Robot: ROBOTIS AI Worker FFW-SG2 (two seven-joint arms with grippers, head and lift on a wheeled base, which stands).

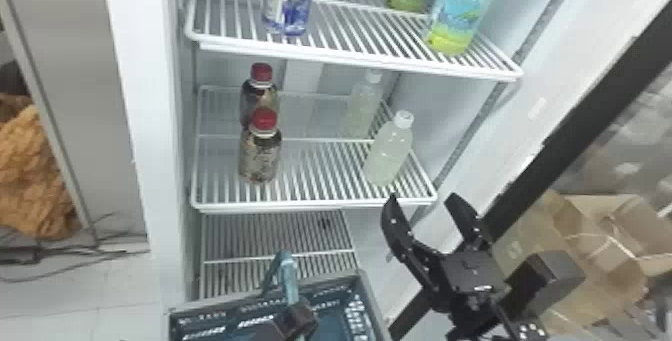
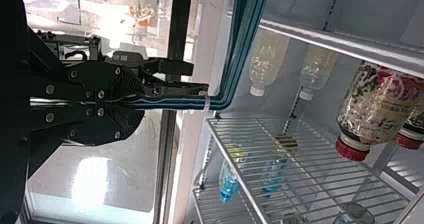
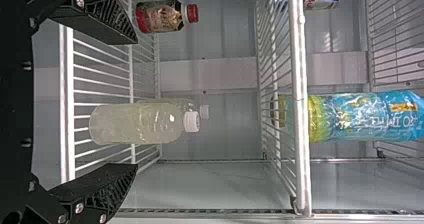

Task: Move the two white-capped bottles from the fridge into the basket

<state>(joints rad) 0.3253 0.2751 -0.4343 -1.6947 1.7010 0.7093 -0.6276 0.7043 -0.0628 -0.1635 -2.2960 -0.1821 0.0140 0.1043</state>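
Note:
Two white-capped bottles stand one behind the other on the fridge's middle shelf, the front bottle (image 1: 389, 152) near the shelf's right front corner and the rear bottle (image 1: 361, 107) behind it. My right gripper (image 1: 424, 200) is open below and right of the front bottle. In the right wrist view the open right gripper (image 3: 136, 104) faces the front bottle (image 3: 135, 124), its fingers to either side and nothing held. At the bottom is the basket (image 1: 367, 295), with my left gripper (image 1: 297, 317) at its handle (image 1: 289, 275). The left wrist view has the left gripper (image 2: 132, 104) shut on that teal handle (image 2: 175, 103).
Two red-capped bottles (image 1: 260, 160) stand on the left of the middle shelf (image 1: 320, 200). Above, the upper shelf (image 1: 350, 57) carries a can and blue-green bottles (image 1: 462, 10). A lower shelf (image 1: 275, 232) lies behind the basket. The fridge side wall is at the right.

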